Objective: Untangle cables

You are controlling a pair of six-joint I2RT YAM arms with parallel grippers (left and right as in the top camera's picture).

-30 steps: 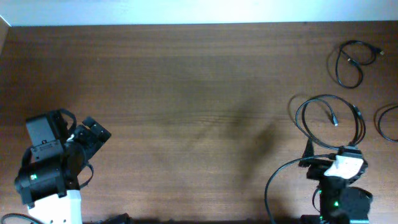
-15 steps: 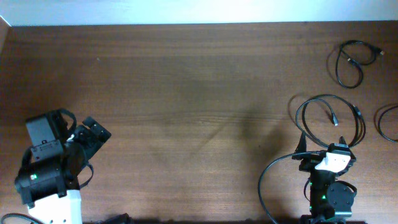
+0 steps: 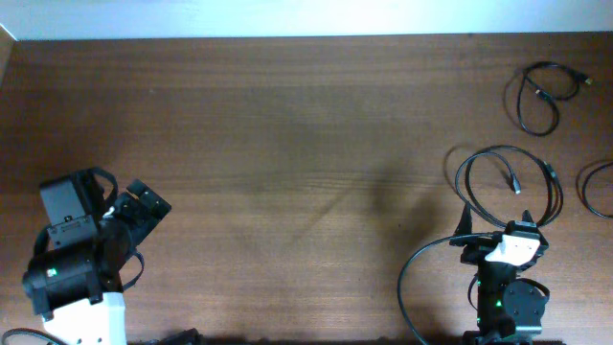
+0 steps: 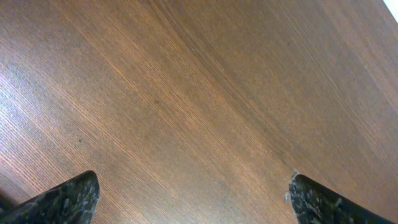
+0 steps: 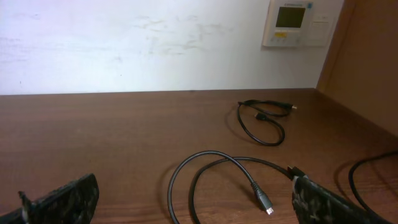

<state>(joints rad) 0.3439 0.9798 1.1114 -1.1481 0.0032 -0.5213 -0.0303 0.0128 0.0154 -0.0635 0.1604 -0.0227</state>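
**A:** What does the overhead view give you?

**B:** My left gripper [image 3: 144,204] sits low on the left of the table [image 3: 287,134], jaws spread wide and nothing between them. My right gripper [image 3: 506,230] is at the lower right, equally wide and empty. The cables are all on the right side, lying apart from one another. The nearest cable [image 3: 500,149] makes a loop just beyond my right gripper. I cannot tell whether its near arc touches the fingers. The coiled cable [image 3: 523,103] lies near the far right corner, and the third cable [image 3: 584,182] is cut off by the right edge.

**A:** And your left wrist?

**B:** Only bare wood grain, with my two dark fingertips [image 4: 65,199] in the bottom corners, far apart.

**A:** The right wrist?

**B:** My fingertips [image 5: 62,200] stand wide at the bottom corners, gripping nothing. The nearest cable [image 5: 208,153] loops on the wood between and ahead of them, its small plug end lying near my right fingertip. The coiled cable [image 5: 241,124] is farther off, toward the white wall [image 5: 124,43] with its wall panel [image 5: 292,22]. The third cable [image 5: 367,165] curves in at the right edge.
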